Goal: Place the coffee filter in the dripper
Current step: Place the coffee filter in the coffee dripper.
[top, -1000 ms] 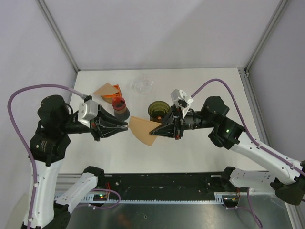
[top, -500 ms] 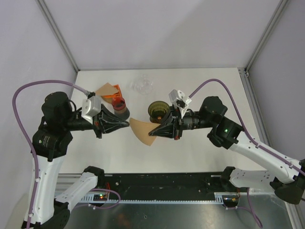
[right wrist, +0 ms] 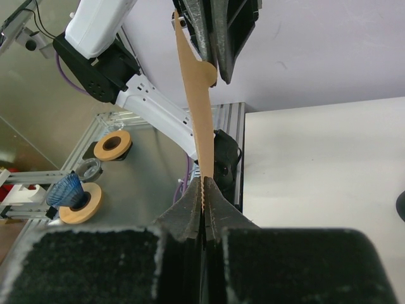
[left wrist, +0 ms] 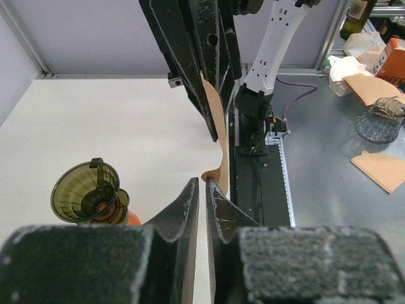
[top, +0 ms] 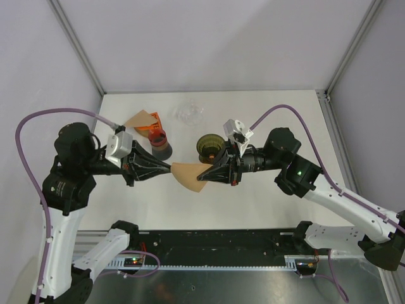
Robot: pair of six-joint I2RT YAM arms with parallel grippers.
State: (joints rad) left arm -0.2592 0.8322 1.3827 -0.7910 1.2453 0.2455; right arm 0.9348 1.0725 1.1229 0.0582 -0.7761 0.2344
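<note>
- coffee filter (top: 188,176) is off the table (top: 266,196), hanging in the air between the two grippers, near the middle of the workspace
- right gripper (top: 202,177): jaws closed tight on the filter's right corner; in the right wrist view the paper (right wrist: 197,126) rises straight out of the pinched fingertips
- left gripper (top: 169,168): jaws narrow, only a thin slit between the fingers (left wrist: 187,206); the filter's left edge (left wrist: 218,171) sits right at the tips, and I can't tell whether it is actually clamped or just touching
- the paper bows a bit between the two grippers, seen edge-on in both wrist views
- dripper (top: 208,146): dark olive cone, upright with its mouth up, on the table just behind the filter and the right gripper's fingers; also in the left wrist view at lower left (left wrist: 85,192)
- in the way: the right wrist and its white camera mount (top: 238,131) sit right against the dripper's right side and overlap its rim in the overhead view; the right fingers run just in front of it
- red and dark round object (top: 159,140) stands just behind the left gripper's fingers, left of the dripper
- spare brown filters (top: 140,118) lie at the back left with an orange pack edge beside them
- clear glass piece (top: 188,114) sits at the back, behind the dripper, well apart from both grippers
</note>
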